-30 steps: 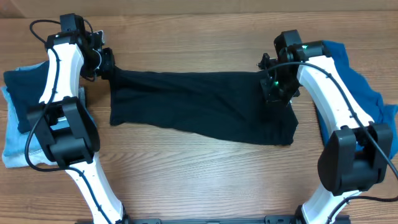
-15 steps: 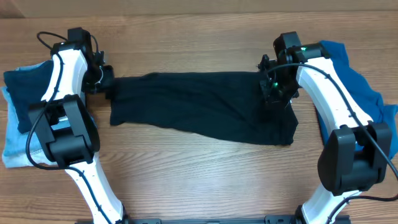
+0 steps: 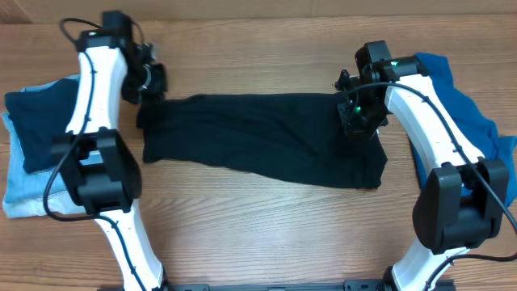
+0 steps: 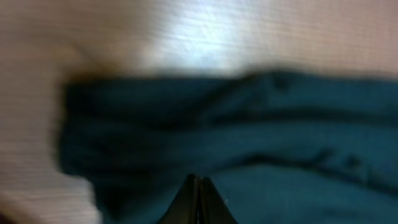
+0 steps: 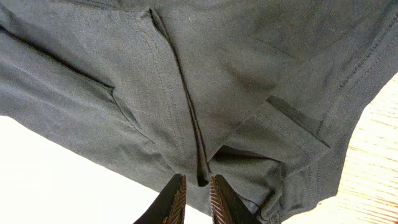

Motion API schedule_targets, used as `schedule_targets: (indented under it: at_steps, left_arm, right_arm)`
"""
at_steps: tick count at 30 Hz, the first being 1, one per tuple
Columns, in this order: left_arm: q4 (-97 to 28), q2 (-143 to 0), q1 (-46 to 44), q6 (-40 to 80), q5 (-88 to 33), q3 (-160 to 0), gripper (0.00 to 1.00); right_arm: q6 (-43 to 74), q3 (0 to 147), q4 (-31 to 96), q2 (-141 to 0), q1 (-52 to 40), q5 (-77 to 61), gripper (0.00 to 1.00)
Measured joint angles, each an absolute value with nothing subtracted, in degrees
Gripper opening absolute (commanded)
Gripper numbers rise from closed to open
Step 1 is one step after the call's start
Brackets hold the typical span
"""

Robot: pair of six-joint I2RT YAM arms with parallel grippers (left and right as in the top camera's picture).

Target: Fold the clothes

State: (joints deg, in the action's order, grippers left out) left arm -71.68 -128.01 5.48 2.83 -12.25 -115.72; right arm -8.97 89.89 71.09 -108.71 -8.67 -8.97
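A large black garment (image 3: 258, 137) lies spread flat across the middle of the table, wrinkled, its long side running left to right. My left gripper (image 3: 153, 81) hovers by its upper left corner. In the blurred left wrist view its jaws (image 4: 199, 180) are shut with nothing between them, and the cloth (image 4: 249, 124) lies below. My right gripper (image 3: 355, 125) hovers above the garment's right part. Its jaws (image 5: 196, 180) stand close together in the air above the black cloth (image 5: 217, 74). A teal-blue garment (image 3: 472, 113) lies at the far right, partly under the right arm.
At the left edge a dark navy folded piece (image 3: 36, 129) rests on light-blue jeans (image 3: 20, 194). Bare wooden tabletop (image 3: 258, 234) runs in front of and behind the black garment. Both arm bases stand at the near edge.
My left gripper let go of the garment's left corner and moved up and to the right; that corner dropped back onto the table. The right arm has stayed where it was.
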Motion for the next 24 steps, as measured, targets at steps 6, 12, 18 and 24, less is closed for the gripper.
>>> schedule_targets:
  at_steps: [6,12,18,24]
  left_arm:
    - [-71.18,-128.01,3.53,0.73,-12.34,-106.59,0.06]
    - [-56.71,-127.66,5.93,0.67,-8.29,-96.55,0.08]
    - [-55.09,-126.43,9.47,3.33,-8.19,-94.32,0.11]
    - [-55.44,-126.21,10.70,4.56,-8.60,-94.11,0.25]
  right_arm:
    - [-8.54,89.86,71.16,-108.71,-8.67,-8.97,0.19]
    - [-7.73,89.86,71.55,-108.71,-8.67,-8.99,0.18]
    - [-7.68,89.86,71.48,-108.71,-8.67,-8.97,0.25]
    - [-7.09,89.86,71.07,-108.71,-8.67,-8.97,0.35]
